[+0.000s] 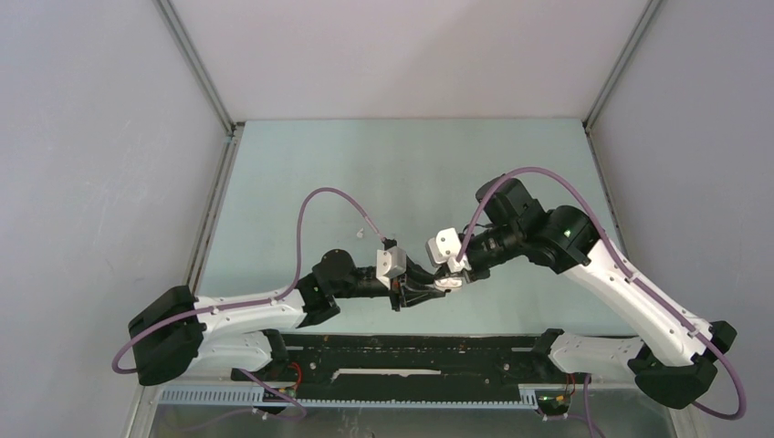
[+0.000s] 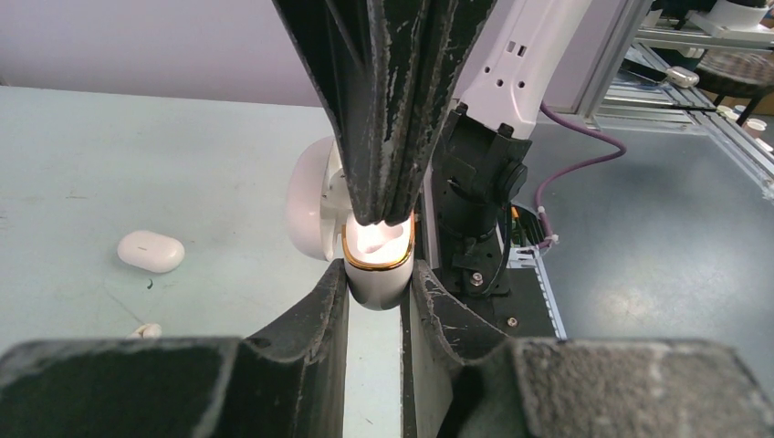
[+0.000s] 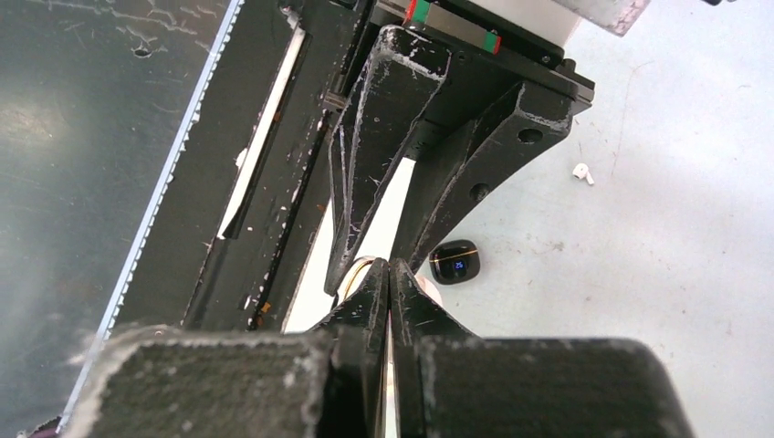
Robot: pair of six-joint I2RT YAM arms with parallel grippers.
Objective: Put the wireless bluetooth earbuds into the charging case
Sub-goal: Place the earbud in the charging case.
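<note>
At the near middle of the tabletop (image 1: 411, 164), the left gripper (image 2: 379, 297) is clamped on the open white charging case (image 2: 379, 285). The right gripper (image 2: 383, 217), tips together, pokes into its well. A loose earbud (image 3: 581, 172) lies nearby. It is probably light and slippery, best pinched by the stem. There is open room farther off; the base rail (image 1: 411, 356) is close on the near side.

White charging case (image 2: 379, 290), gold rim, lid open, upright, clamped in L gripper (image 2: 379, 274), white stemmed earbud (image 3: 582, 172) lying loose on table (image 3: 685, 237)
</note>
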